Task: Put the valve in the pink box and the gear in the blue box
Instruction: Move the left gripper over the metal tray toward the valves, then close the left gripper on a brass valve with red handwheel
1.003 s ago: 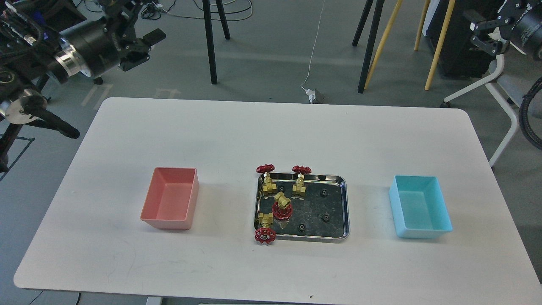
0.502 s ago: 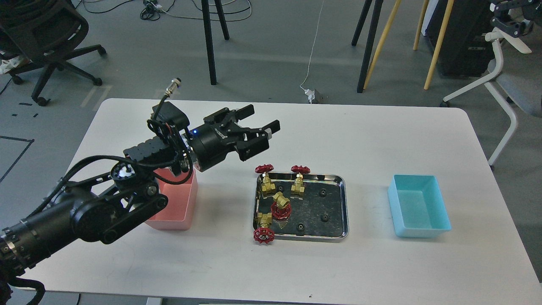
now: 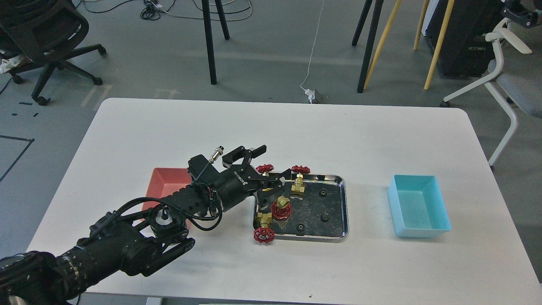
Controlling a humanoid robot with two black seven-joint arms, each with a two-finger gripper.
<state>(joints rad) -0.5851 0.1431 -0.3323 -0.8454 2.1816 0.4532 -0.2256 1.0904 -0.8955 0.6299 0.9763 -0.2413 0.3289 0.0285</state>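
Note:
My left gripper (image 3: 271,163) is open, low over the back left corner of the steel tray (image 3: 345,207). Its fingers are still above the red handwheel of the back-left valve (image 3: 264,168), whose brass body is mostly hidden. Three more valves are there: back (image 3: 299,182), middle (image 3: 280,207), and front left (image 3: 264,234) with its wheel over the rim. Small black gears (image 3: 323,192) (image 3: 324,217) (image 3: 300,228) lie on the tray floor. The pink box (image 3: 169,182) is left of the tray, partly behind my arm. The blue box (image 3: 417,205) stands at the right. Of my right gripper (image 3: 518,9) only a dark bit shows, top right.
The tray sits mid-table on the white table (image 3: 271,127). My left arm crosses the front left of the table and the pink box. Chairs, stand legs and cables are on the floor beyond the far edge.
My left arm swung in from the upper left, then dropped and reached right, so the open gripper now hangs above the back-left valve's handwheel. The right gripper drew back toward the top right corner.

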